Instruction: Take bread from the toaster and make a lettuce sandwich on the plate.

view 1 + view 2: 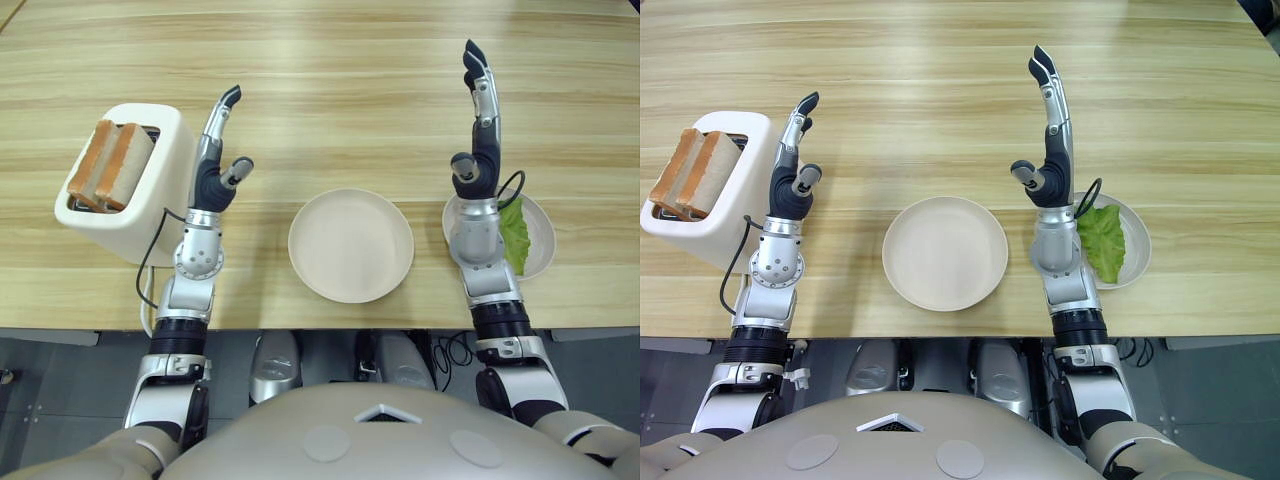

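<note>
**Nothing picked up yet, and the toaster grab looks like the tricky bit**

Both hands are wide open, fingers straight and apart, holding nothing. The left hand (218,165) sits just to the right of the boxy cream toaster with rounded corners (160,200). The right hand (478,130) is by the left edge of the small round cream dish (541,235).

The two slices of brown-crusted bread (110,165) are standing in the slots, side by side and poking up. The big round matte cream plate (350,245) sits bare between the arms on the pale wood-grain table (350,90).

What I'd worry about:
- The slices are packed close together, so a sloppy pinch could catch both of them.
- The toaster shell looks smooth, and pulling at an angle could tip or drag it.
- The thin black cord (150,262) runs right by the left forearm, so that's a snag risk.
- The crinkly green lettuce leaf (514,235) on the small dish looks thin and floppy, so it could easily tear or slip out.
</note>
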